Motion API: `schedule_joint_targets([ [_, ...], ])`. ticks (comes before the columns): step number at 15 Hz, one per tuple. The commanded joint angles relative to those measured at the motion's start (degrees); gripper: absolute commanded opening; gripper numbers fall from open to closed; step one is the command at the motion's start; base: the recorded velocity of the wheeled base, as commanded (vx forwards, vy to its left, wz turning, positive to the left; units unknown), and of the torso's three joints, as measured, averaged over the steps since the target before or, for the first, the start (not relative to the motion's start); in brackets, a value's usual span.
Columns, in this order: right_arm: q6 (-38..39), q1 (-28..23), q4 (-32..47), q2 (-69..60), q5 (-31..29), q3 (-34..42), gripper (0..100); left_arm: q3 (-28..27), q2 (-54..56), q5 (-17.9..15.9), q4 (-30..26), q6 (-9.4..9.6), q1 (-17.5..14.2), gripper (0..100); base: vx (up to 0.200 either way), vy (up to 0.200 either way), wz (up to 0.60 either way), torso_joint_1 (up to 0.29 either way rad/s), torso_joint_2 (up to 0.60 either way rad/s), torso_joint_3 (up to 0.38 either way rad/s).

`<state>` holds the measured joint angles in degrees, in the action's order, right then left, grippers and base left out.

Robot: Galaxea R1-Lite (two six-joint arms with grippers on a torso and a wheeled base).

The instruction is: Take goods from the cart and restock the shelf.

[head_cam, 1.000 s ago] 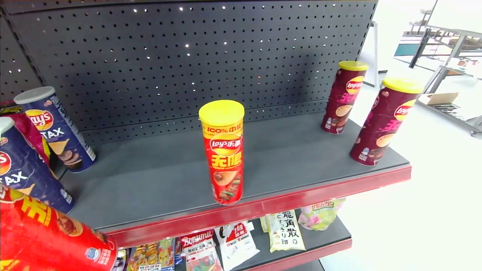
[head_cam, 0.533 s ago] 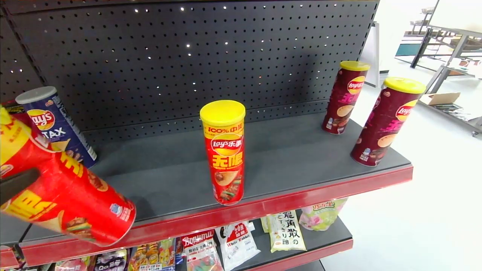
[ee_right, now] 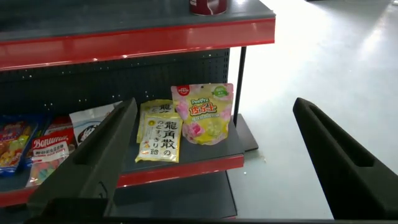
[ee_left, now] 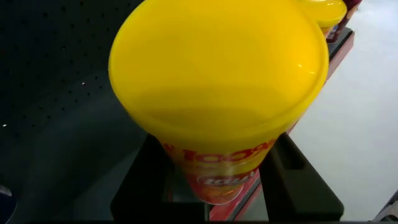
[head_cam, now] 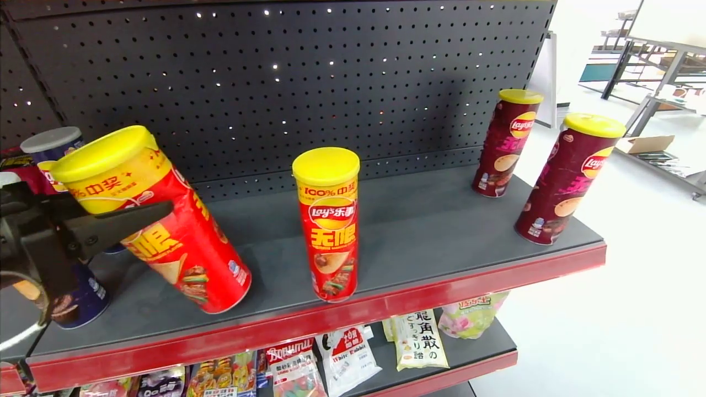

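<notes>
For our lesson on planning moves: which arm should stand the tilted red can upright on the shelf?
Left. The left gripper is shut on the red can, which leans over the left part of the shelf. The right gripper is open, empty and faces the lower shelf.

The left jaws are matte black plastic. In the head view one of them is a long blade that narrows to a blunt point, joined to a blocky black wrist housing (head_cam: 34,242) with a few small round screw heads (head_cam: 88,240) sunk into its side, and a thin pale grey cable (head_cam: 27,333) curves out beneath it. Seen from the left wrist, they are two flat, square-edged black slabs. The right jaws, in the right wrist view, are the same dull black, broad at the base and tapering outward, one with a shallow groove along its inner face.
</notes>
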<state>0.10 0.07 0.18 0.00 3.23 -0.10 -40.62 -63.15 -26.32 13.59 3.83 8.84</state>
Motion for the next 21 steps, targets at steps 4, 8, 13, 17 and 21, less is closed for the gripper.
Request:
schedule_joint_targets([
  [4, -0.01, 0.01, -0.09, 0.0, 0.02, 0.01, 100, -9.04, -17.62, 2.76, 8.12, 0.39, 2.76, 0, 0.0, 0.0, 0.0, 0.0, 0.0, 0.0],
  [8, -0.01, 0.01, -0.09, 0.0, 0.02, 0.01, 100, -12.47, -24.74, 2.76, 11.81, 0.04, 3.99, 0, 0.0, 0.0, 0.0, 0.0, 0.0, 0.0],
  [13, -0.01, 0.01, -0.01, 0.0, 0.02, 0.01, 100, -19.15, -35.91, 2.94, 19.63, 0.3, 7.33, 0, 0.0, 0.0, 0.0, 0.0, 0.0, 0.0],
  [17, -0.01, 0.01, -0.01, 0.09, 0.02, 0.01, 100, -23.1, -39.77, 2.85, 19.54, 0.39, 9.0, 0, 0.0, 0.0, 0.0, 0.0, 0.0, 0.0],
  [21, -0.01, 0.01, -0.01, 0.09, 0.02, 0.01, 100, -24.6, -41.18, 2.59, 18.75, 1.71, 9.36, 0, 0.0, 0.0, 0.0, 0.0, 0.0, 0.0],
])
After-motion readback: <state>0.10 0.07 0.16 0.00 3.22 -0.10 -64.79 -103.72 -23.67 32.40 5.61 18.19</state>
